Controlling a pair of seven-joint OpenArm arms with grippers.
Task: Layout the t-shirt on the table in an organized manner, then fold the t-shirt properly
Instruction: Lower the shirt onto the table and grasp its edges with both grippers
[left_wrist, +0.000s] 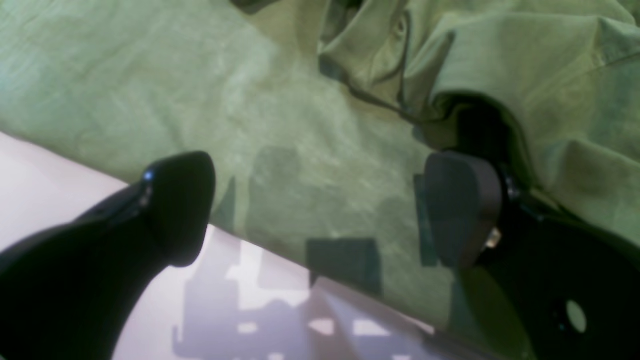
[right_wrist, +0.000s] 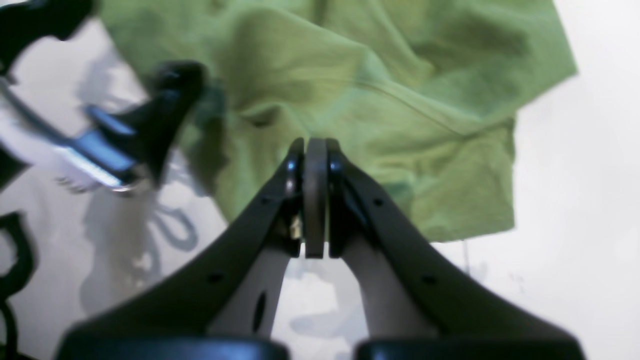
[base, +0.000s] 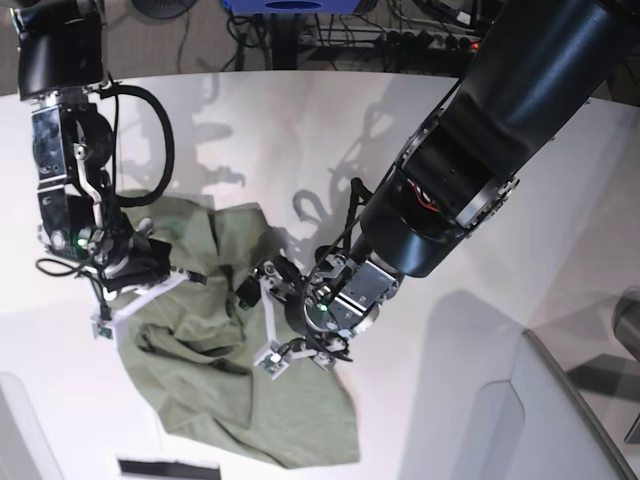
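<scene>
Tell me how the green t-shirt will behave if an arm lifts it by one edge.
The t-shirt is probably floppy: it lies crumpled in soft folds on the table, so it would likely drape and sag. It looks thin and light. Bunched layers near the left gripper may lift together.

Base view looks steeply down from above at the table (base: 420, 120) and both arms. Each wrist view sits close behind its own fingers, facing the t-shirt (left_wrist: 150, 100) (right_wrist: 400, 90) (base: 230, 390); all three share it.

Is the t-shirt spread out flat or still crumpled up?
Crumpled. The t-shirt lies bunched on the table, with ridges and overlapping folds across it.
</scene>
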